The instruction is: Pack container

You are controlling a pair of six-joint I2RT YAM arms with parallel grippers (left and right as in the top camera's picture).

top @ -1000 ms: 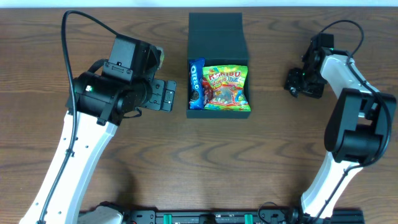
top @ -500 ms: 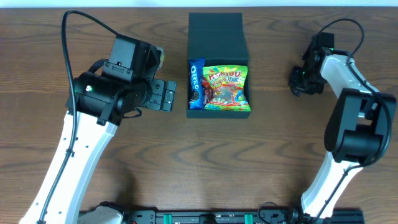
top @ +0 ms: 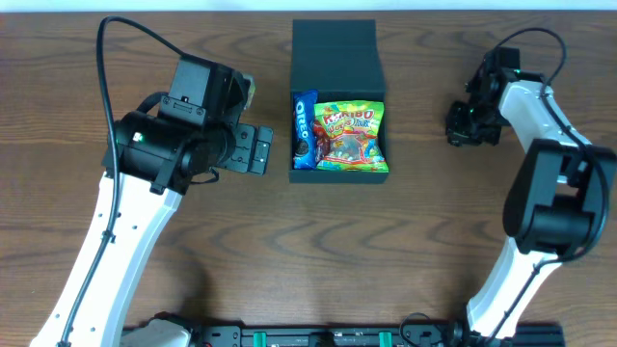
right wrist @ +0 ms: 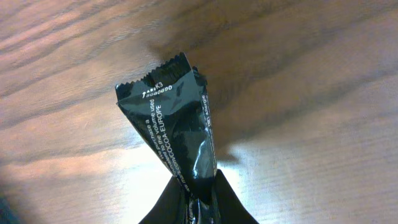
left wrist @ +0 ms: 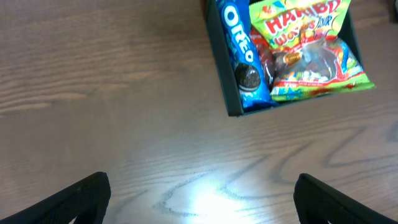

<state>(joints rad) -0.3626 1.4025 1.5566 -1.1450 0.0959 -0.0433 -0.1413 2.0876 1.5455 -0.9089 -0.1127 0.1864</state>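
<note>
The container (top: 339, 174), a dark square box with its flap lid (top: 334, 53) lying open behind it, stands at the table's top middle. Inside lie a blue Oreo packet (top: 305, 131) (left wrist: 242, 53) and a green Haribo bag (top: 352, 135) (left wrist: 311, 53). My left gripper (top: 253, 147) (left wrist: 201, 199) hangs open just left of the container, nothing between its fingers. Far right, my right gripper (top: 461, 125) (right wrist: 198, 202) is shut on a black snack packet (right wrist: 175, 127), pinching one end so the packet sticks out above the table.
Brown wood tabletop (top: 337, 260) all round. The right arm (top: 549, 193) rises along the right side, the left arm (top: 125, 222) along the left. A black cable (top: 125, 39) loops above the left arm.
My right gripper has shut on the black snack packet and shifted slightly. The left arm and the container have not moved.
</note>
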